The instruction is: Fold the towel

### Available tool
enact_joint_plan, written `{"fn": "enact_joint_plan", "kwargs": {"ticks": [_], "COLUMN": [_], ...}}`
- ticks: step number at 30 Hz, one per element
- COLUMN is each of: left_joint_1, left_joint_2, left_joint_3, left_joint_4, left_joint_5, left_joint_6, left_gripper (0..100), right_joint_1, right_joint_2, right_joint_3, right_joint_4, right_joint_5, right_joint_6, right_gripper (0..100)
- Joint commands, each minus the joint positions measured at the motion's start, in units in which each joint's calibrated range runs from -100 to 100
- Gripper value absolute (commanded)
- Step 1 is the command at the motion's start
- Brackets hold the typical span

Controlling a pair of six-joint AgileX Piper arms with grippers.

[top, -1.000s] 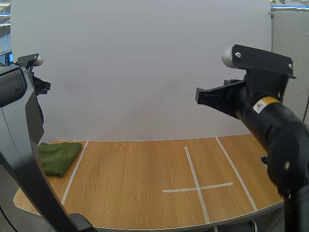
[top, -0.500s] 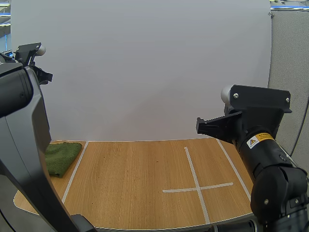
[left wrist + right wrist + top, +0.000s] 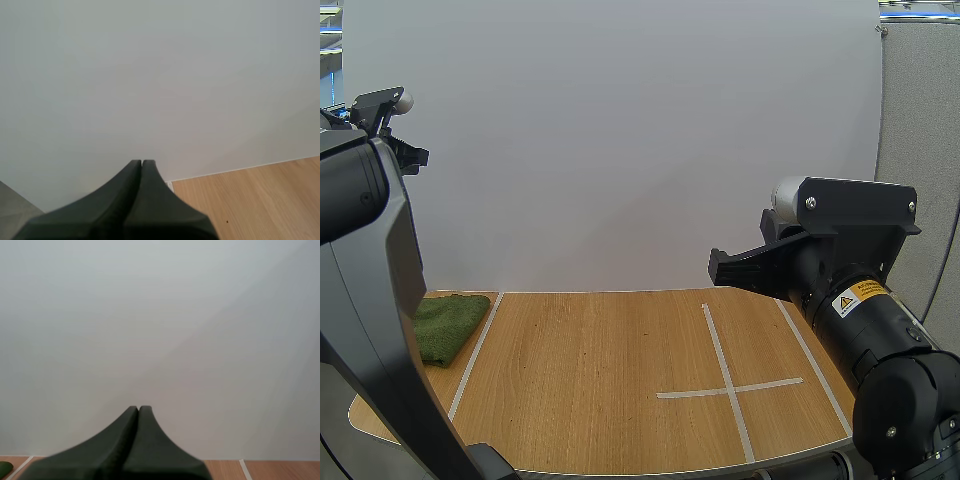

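In the high view the left arm (image 3: 365, 300) hides the green towel's (image 3: 450, 325) left side; the right wrist view's edge cuts the towel (image 3: 4, 470) to a sliver.

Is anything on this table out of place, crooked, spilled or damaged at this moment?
Nothing stands out. The dark green cloth towel lies in a compact bundle at the left edge of the wooden table, outside the white tape line, partly hidden by my left arm. No spill or damage shows.
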Motion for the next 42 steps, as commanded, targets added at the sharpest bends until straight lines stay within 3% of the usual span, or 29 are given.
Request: {"fn": "enact_joint_plan", "kwargs": {"ticks": [1, 5, 9, 12, 19, 26, 36, 39, 42], "left_joint_1": [0.05, -0.37, -2.21, -5.13, -14.08, -20.81, -29.96, -30.55, -29.86], "left_joint_2": [-2.76, -8.52, -14.67, -19.41, -30.2, -38.84, -52.89, -57.18, -60.51], "left_joint_3": [2.35, 8.27, 17.07, 24.12, 36.82, 46.55, 55.06, 56.79, 57.23], "left_joint_4": [1.09, 0.98, 1.09, 1.67, 7.94, 14.72, 23.64, 25.4, 27.91], "left_joint_5": [0.46, 0.46, 0.46, -6.81, -30.05, -43.79, -47.08, -47.08, -47.08], "left_joint_6": [-1.17, -0.44, -0.44, -0.44, -3.77, -7.9, -11.42, -15.7, -21.74], "left_gripper": [0, 0, 0, 0, 0, 0, 0, 0, 0], "right_joint_1": [0.14, 0.14, 0.14, 0.14, 0.84, 1.56, 1.56, 1.56, 1.56], "right_joint_2": [-0.64, -0.64, -0.64, -0.64, -0.64, -0.64, -0.64, -0.64, -0.64], "right_joint_3": [0.09, 0.09, 0.09, 0.09, 0.09, 0.09, 0.09, 0.09, 0.09], "right_joint_4": [0.0, 0.0, 0.0, 0.0, 0.0, 0.13, 0.13, 0.13, 0.13], "right_joint_5": [-0.5, -0.5, -0.5, -0.5, -0.5, -0.5, -0.5, -0.5, -0.5], "right_joint_6": [-0.25, -0.25, -0.25, -0.25, -0.25, -0.25, -0.25, -0.25, -0.25], "right_gripper": [0, 0, 0, 0, 0, 0, 0, 0, 0]}}
